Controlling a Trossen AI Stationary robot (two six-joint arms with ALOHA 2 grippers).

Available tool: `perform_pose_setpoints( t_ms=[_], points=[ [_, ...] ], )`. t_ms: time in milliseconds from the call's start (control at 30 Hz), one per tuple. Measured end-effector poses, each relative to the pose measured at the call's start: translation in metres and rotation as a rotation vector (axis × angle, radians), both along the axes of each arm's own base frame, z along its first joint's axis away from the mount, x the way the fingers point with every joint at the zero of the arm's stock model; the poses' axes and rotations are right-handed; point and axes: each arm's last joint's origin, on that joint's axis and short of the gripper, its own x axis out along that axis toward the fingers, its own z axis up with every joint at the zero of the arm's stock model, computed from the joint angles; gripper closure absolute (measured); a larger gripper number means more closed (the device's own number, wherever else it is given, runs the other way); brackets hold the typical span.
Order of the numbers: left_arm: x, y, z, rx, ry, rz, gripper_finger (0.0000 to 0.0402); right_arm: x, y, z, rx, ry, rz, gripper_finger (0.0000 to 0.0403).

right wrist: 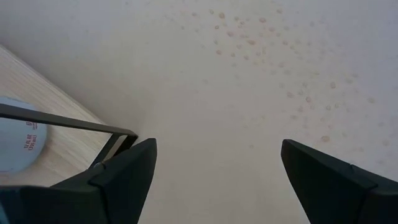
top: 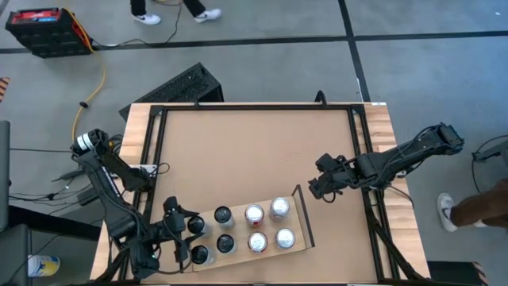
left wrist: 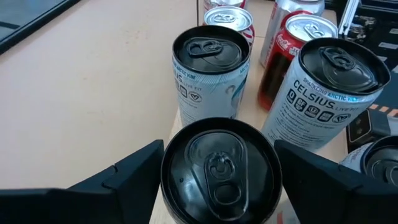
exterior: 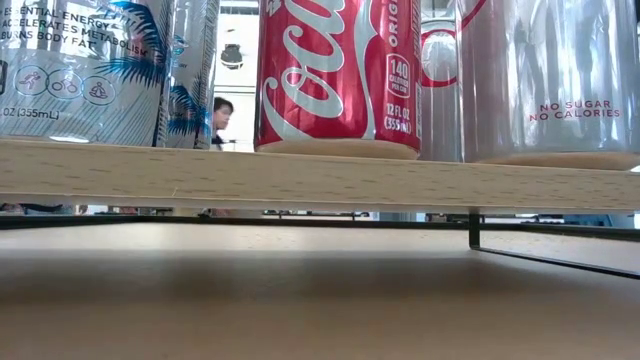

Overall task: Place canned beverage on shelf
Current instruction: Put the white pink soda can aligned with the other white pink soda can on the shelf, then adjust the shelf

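Observation:
The pale wood shelf (top: 300,222) lies near the table's front edge and carries several upright cans: black-topped ones (top: 223,215) at its left, red and silver ones (top: 255,214) at its right. My left gripper (top: 184,230) is open at the shelf's left end. Its fingers (left wrist: 130,177) stand close on either side of a black-topped can (left wrist: 217,171), which stands upright on its base. My right gripper (top: 321,189) hangs open over the bare tabletop just right of the shelf's black end rail (right wrist: 62,121). In the low view the cans (exterior: 340,70) rest on the shelf board (exterior: 300,175).
Two Celsius cans (left wrist: 208,68) (left wrist: 329,93) stand just beyond the can between my left fingers, and another (left wrist: 379,162) beside it. The brown tabletop (top: 246,151) has a black frame around it. Bare board lies beyond the shelf. A person's shoes (top: 446,213) show at the right.

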Motion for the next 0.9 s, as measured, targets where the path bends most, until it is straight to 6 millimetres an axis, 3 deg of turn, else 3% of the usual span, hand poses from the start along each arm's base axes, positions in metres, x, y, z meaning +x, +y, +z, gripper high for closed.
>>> perform_pose_setpoints(
  t_ms=[133, 267, 467, 733, 900],
  points=[
    [0.000, 0.001, 0.000, 0.007, 0.005, 0.000, 0.0113, 0.003, 0.001, 0.001, 0.015, -0.030, 0.006, 0.0036],
    [-0.001, 0.001, -0.001, 0.018, 0.005, 0.001, 0.0111, 0.011, 0.011, 0.007, 0.007, -0.121, 0.118, 0.0036],
    [0.001, 0.002, 0.005, 0.094, -0.005, -0.022, 0.0110, 0.024, 0.025, 0.004, -0.090, -0.185, 0.207, 0.0036],
    [0.012, 0.004, 0.020, 0.098, 0.028, -0.061, 0.0109, 0.029, 0.018, -0.003, -0.206, -0.120, 0.199, 0.0050],
    [0.018, 0.004, 0.040, 0.112, 0.012, -0.089, 0.0109, 0.029, 0.012, -0.003, -0.190, -0.081, 0.275, 0.0061]
  ],
)
